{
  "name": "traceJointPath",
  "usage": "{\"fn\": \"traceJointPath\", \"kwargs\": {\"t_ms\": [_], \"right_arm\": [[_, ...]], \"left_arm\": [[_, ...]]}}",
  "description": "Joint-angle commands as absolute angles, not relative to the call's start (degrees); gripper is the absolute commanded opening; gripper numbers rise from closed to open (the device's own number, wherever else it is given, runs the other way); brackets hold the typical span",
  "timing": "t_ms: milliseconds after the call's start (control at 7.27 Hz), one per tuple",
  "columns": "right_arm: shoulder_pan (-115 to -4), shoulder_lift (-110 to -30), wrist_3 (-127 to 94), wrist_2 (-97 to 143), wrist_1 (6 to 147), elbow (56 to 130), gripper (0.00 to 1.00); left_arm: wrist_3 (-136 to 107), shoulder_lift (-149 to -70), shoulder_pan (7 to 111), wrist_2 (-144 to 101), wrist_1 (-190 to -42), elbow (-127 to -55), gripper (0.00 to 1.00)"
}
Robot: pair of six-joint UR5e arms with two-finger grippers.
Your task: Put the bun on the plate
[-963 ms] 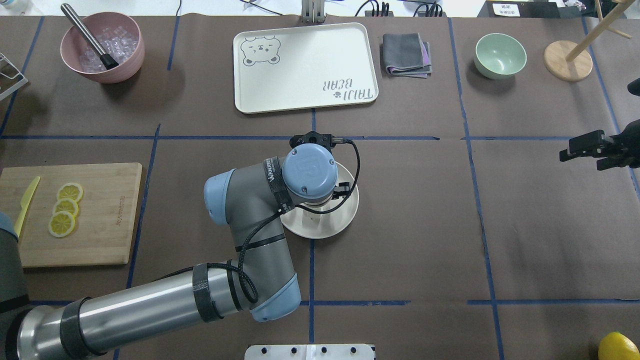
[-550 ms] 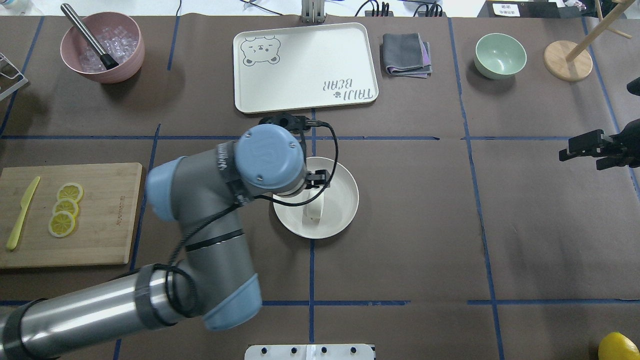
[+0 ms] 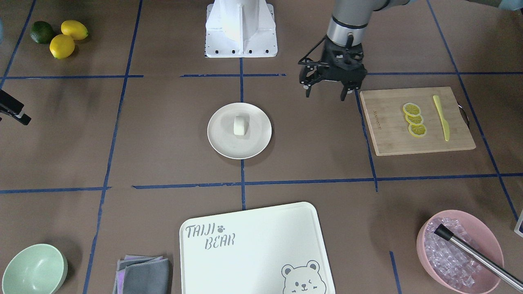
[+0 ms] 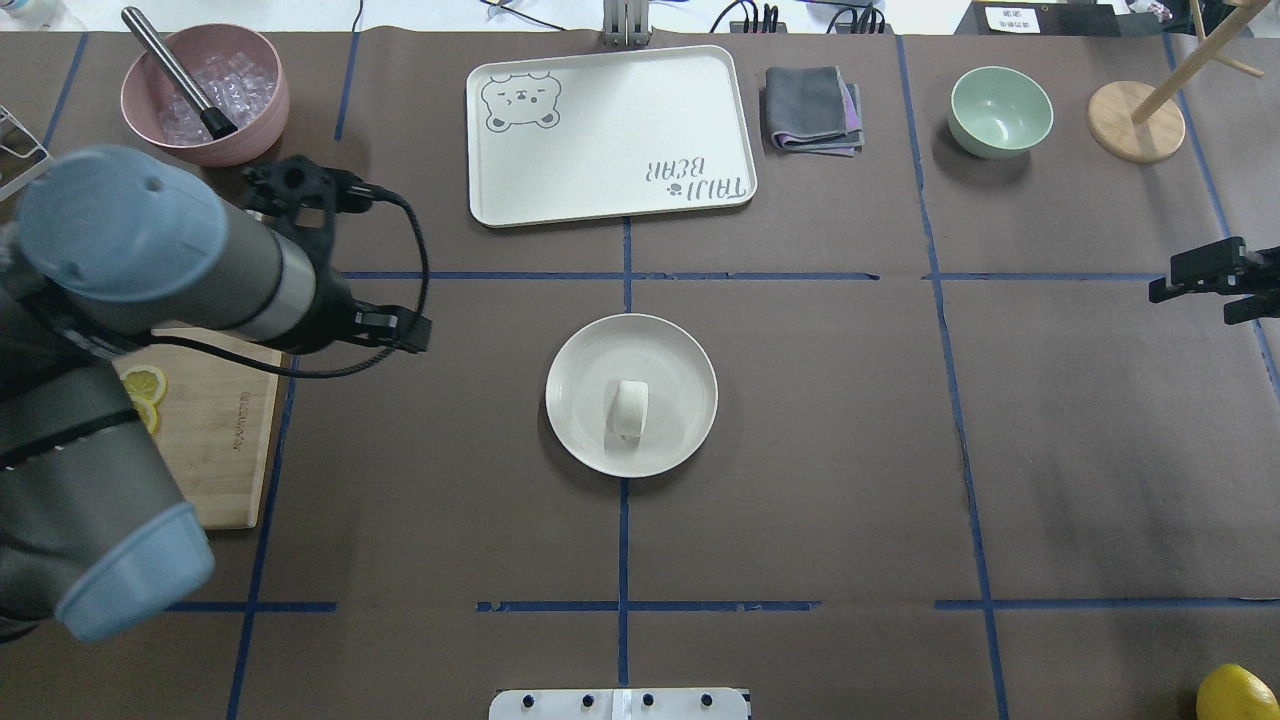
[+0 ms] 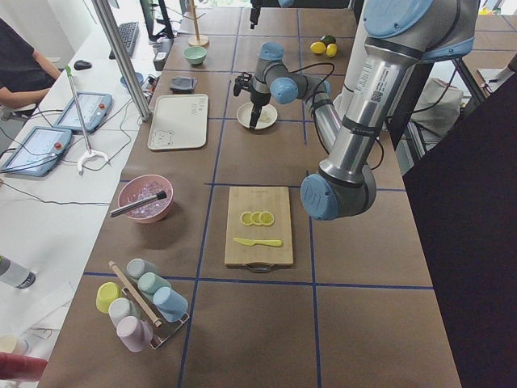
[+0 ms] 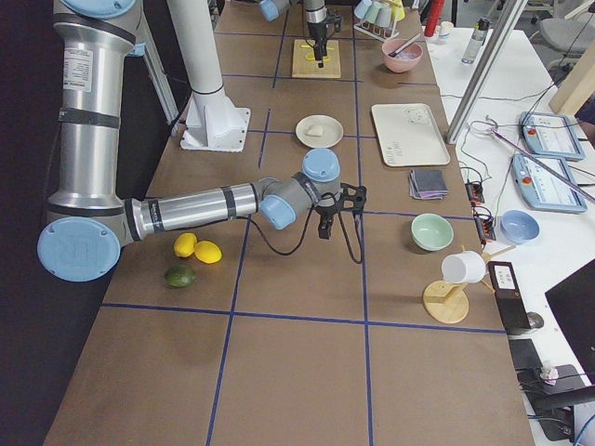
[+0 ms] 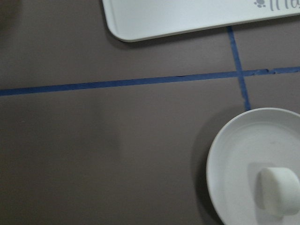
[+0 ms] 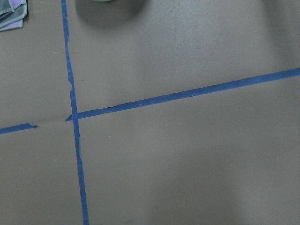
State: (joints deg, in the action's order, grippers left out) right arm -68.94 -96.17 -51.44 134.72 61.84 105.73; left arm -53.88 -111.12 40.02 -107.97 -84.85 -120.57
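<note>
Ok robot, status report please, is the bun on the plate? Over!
Left gripper open, empty, by the cutting board. Right gripper open, at the table's edge. Bun lying on plate, clear of both grippers. Nothing in the way.

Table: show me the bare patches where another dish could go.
Widest bare stretch: between the plate and the right gripper, nearer the robot than the green bowl. Also bare: the strip between plate and cutting board. Crowded: the far edge, with tray, cloth and pink bowl.
</note>
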Motion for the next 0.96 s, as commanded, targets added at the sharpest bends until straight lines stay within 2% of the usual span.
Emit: {"fn": "traceJointPath", "kwargs": {"t_ms": [0, 275, 413, 688, 826], "right_arm": [[-74.15, -96.15, -37.37, 136.23, 70.60, 105.38, 1.00], [-80.74, -93.45, -16.53, 135.88, 86.14, 105.38, 1.00], [-83.82, -92.12, -7.39, 135.44, 92.83, 105.03, 1.00], [-88.40, -92.11, 4.69, 135.53, 95.80, 100.84, 1.00], [-88.77, -91.94, 6.92, 135.27, 95.71, 98.46, 1.00]], "left_arm": [[-36.05, -102.00, 53.11, -118.87, -84.99, -120.94, 0.99], [-17.05, -96.52, 65.42, -126.79, -84.90, -115.35, 0.99], [-4.26, -95.29, 72.53, -131.00, -84.90, -109.40, 0.99], [13.38, -95.36, 83.02, -132.01, -84.47, -98.92, 0.99], [14.75, -95.19, 84.71, -132.53, -83.85, -97.83, 0.99]]}}
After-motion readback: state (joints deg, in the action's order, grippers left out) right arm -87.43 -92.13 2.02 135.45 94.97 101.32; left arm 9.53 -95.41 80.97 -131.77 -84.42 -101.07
